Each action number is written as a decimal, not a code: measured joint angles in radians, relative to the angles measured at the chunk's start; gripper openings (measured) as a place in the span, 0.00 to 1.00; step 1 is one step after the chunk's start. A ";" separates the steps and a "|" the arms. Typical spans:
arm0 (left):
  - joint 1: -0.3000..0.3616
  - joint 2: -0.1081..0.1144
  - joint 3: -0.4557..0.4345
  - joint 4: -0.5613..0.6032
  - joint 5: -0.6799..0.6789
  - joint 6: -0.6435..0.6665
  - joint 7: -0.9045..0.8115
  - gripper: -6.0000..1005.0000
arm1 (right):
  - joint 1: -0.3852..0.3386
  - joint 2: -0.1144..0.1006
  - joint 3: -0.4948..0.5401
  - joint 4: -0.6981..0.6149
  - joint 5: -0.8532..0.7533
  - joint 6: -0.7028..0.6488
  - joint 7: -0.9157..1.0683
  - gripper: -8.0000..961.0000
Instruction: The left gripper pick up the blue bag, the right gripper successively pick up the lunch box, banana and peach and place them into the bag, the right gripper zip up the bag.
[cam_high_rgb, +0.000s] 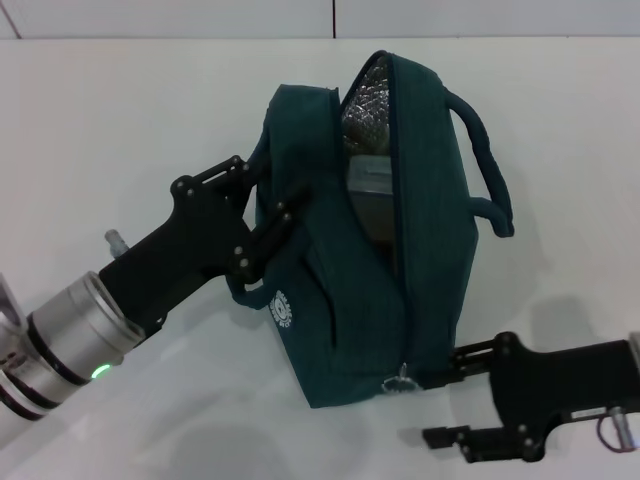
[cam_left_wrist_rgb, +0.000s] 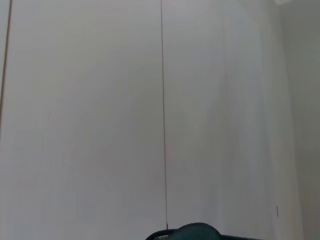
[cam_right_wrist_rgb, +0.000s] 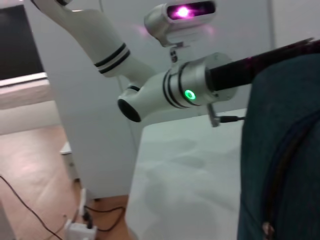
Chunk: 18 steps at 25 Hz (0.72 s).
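The left gripper, black and two-fingered, had its fingers pinched on a handle of the dark teal fabric bag, steadying it on the white counter. The right gripper sat with spread fingers just right of the metal ring zipper pull, gripping nothing. Misjudged, they could close beside the pull and miss. In the gaping mouth showed silver lining and the clear plastic lunch box; no fruit was visible.

Bag on counter, centre; lunch box inside it. Left gripper at bag's left side; right gripper at its near right corner.
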 joint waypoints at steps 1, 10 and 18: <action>0.000 0.000 0.000 0.001 0.000 -0.001 0.001 0.39 | 0.011 0.000 -0.007 0.011 0.006 0.003 0.006 0.53; -0.003 0.000 0.000 0.002 -0.002 -0.003 0.003 0.39 | 0.041 0.003 -0.083 0.029 0.042 0.050 0.049 0.49; -0.007 0.000 0.000 0.013 -0.001 -0.006 0.005 0.39 | 0.051 0.003 -0.125 0.030 0.080 0.127 0.090 0.46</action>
